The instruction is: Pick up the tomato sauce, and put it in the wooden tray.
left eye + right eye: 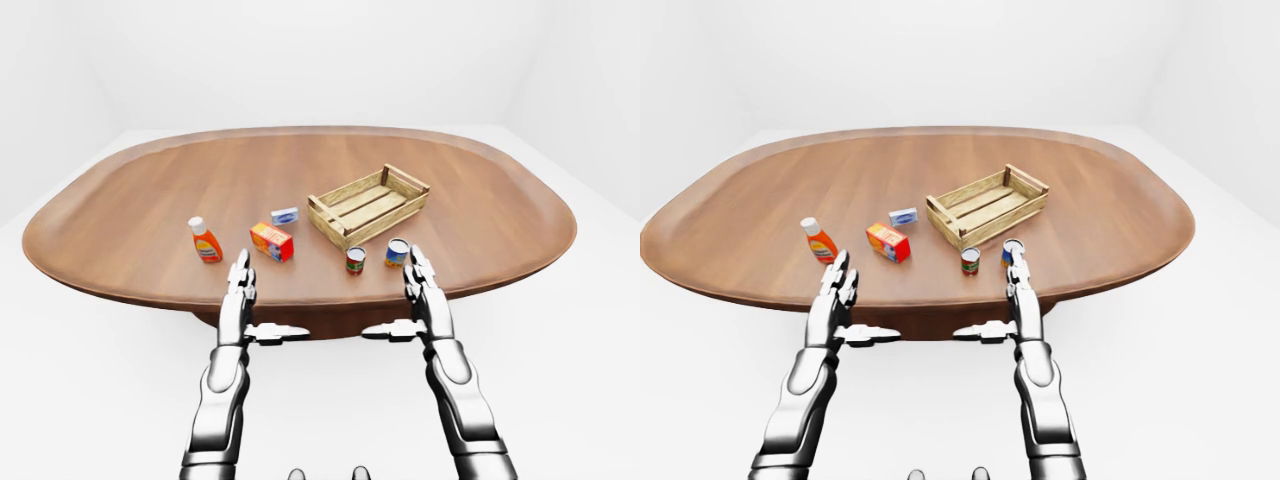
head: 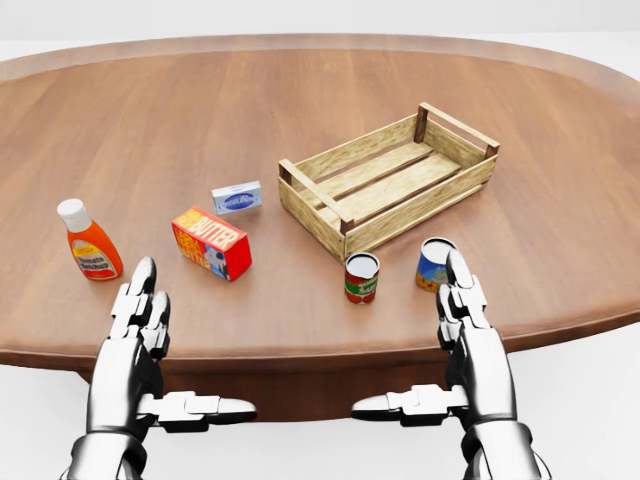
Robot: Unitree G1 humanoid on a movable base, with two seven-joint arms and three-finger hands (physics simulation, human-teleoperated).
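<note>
The tomato sauce can [image 2: 361, 277], red with a green band, stands upright on the wooden table [image 2: 300, 120], just below the near corner of the wooden tray [image 2: 388, 179]. The slatted tray holds nothing. My right hand [image 2: 462, 335] hovers open at the table's near edge, below and right of the can, fingers stretched flat and thumb pointing left. Its fingertips overlap the blue-and-orange can [image 2: 433, 262] in the head view. Lower left, my left hand [image 2: 150, 340] is open as well, well apart from the can.
An orange bottle with a white cap [image 2: 88, 242] stands at the left. A red-and-yellow box [image 2: 211, 242] and a small blue-grey box [image 2: 237, 197] lie between it and the tray. White floor surrounds the oval table.
</note>
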